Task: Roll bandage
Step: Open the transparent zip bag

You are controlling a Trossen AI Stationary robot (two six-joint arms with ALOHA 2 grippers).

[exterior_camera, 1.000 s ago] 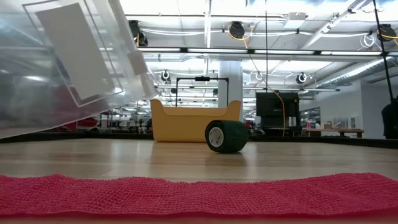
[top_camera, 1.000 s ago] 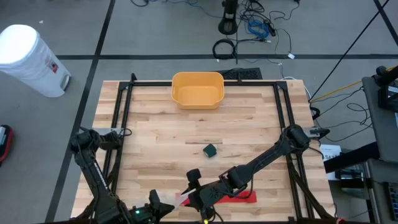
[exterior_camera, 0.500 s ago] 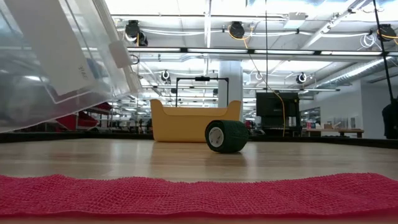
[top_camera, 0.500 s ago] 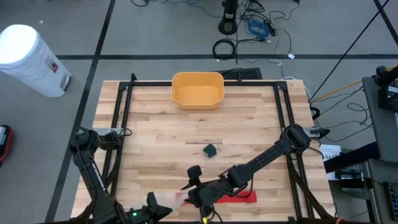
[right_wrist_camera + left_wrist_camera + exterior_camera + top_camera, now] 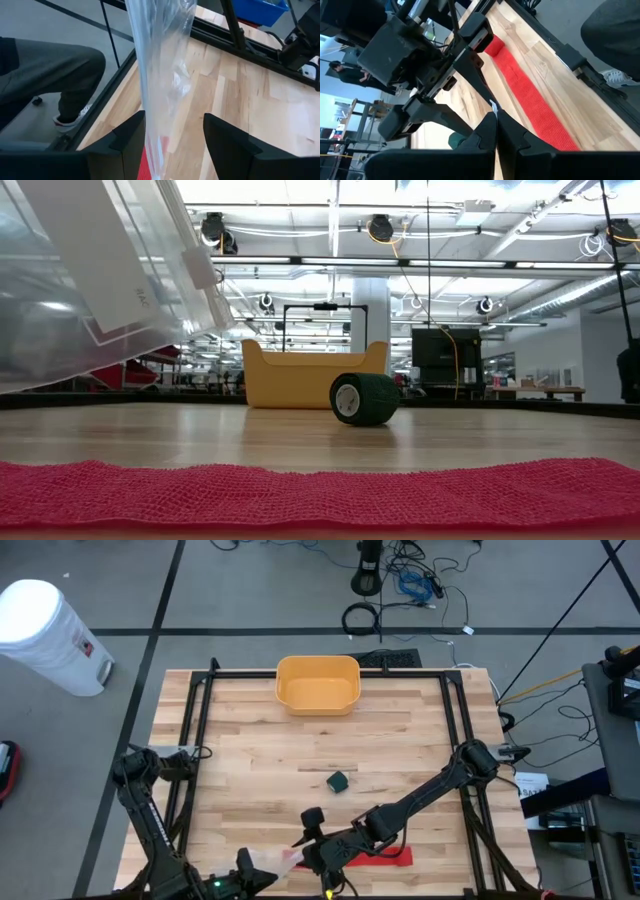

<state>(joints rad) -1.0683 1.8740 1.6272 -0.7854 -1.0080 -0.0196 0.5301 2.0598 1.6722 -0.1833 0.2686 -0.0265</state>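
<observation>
**Room around the rig**

Grey floor (image 5: 250, 600) w/ dark seam lines surrounded the light wood tabletop (image 5: 250, 755). White cylindrical bin (image 5: 45, 635) stood off the far-left corner. Black cables (image 5: 400, 590) lay tangled on the floor behind. Low view: open hall w/ bright ceiling lights (image 5: 380, 225), white column (image 5: 372, 310), desks w/ a monitor (image 5: 440, 355) far back.

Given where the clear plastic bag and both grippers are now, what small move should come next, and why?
Probably close the right gripper on the clear plastic bag: its fingers are open either side of the bag, which the shut left gripper holds above the red woven bandage strip.
</observation>
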